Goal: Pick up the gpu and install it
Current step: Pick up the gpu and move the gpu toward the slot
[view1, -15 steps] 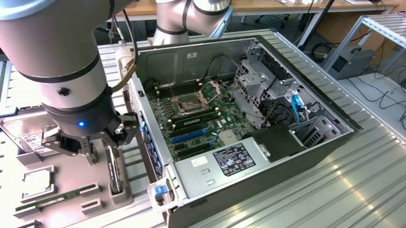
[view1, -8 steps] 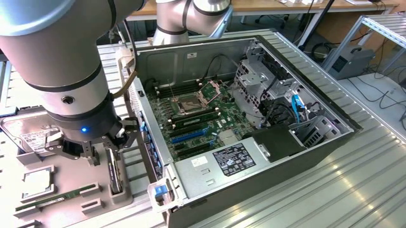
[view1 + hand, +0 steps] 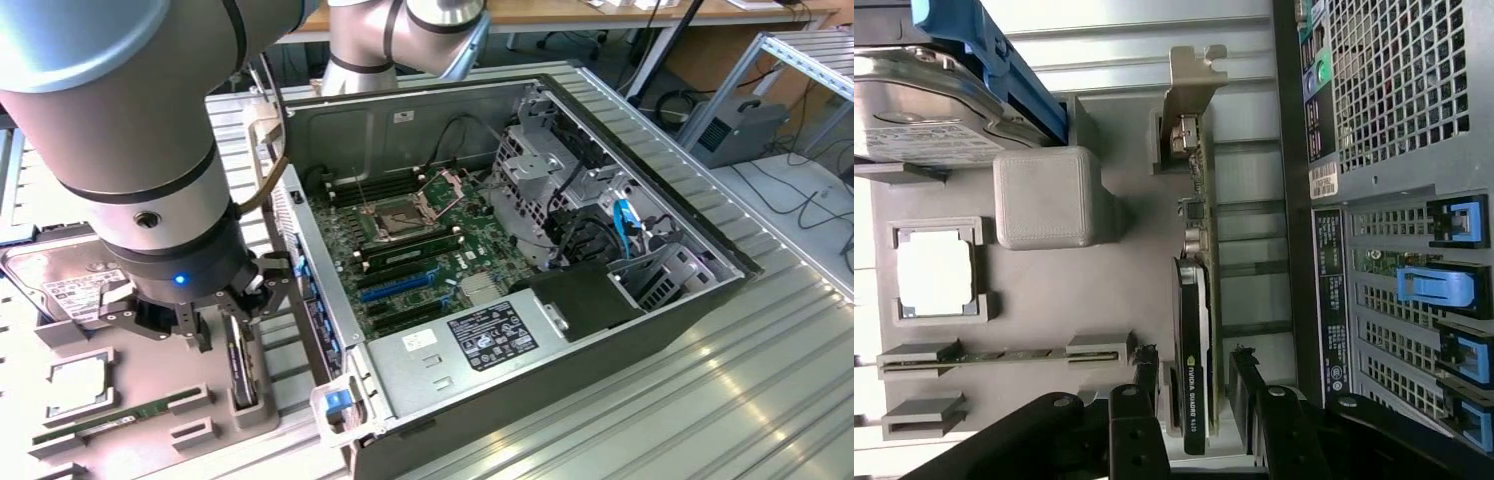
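Fingers point(image 3: 1146, 375) of the black robot gripper point(image 3: 1194, 378) stand wide astride the thin flat black gpu card point(image 3: 1194, 300), upright on edge in the grey plastic tray's point(image 3: 1104, 300) edge slot nearest the open metal computer case point(image 3: 387, 125). Wrist view reveals its silver bracket point(image 3: 1189, 85); exterior view, the case's green motherboard point(image 3: 414, 255).

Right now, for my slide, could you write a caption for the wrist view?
Open gripper straddles the gpu, standing on edge in its grey holder beside the computer case.
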Controlling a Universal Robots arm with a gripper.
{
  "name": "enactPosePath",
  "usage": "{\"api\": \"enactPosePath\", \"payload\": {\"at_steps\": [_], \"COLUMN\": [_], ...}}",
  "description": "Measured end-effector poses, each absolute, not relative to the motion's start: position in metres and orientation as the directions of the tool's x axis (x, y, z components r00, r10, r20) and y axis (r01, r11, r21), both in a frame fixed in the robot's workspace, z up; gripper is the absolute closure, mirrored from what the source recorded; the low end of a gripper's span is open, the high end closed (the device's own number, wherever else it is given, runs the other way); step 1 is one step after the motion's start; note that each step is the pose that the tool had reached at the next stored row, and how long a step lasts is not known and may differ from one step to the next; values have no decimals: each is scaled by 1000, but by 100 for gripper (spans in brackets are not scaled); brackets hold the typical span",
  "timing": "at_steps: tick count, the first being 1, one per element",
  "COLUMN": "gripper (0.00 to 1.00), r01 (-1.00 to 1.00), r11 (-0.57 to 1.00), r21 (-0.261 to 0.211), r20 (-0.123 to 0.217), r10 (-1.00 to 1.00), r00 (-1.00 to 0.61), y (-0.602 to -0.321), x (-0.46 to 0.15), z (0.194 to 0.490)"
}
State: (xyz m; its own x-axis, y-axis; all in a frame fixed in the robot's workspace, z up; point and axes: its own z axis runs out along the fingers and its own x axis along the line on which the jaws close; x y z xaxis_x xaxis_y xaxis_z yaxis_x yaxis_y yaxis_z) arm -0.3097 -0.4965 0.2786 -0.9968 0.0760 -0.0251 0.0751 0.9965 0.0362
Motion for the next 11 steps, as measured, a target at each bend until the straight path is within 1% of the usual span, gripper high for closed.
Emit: {"api": "enactPosePath", "payload": {"at_steps": [11], "gripper": [58], "r01": [75], "r11": [997], "r21": [36], "r20": [-25], "r10": [76], "r00": [-997], "y": [-496], "x": [-310], "z": [273]}}
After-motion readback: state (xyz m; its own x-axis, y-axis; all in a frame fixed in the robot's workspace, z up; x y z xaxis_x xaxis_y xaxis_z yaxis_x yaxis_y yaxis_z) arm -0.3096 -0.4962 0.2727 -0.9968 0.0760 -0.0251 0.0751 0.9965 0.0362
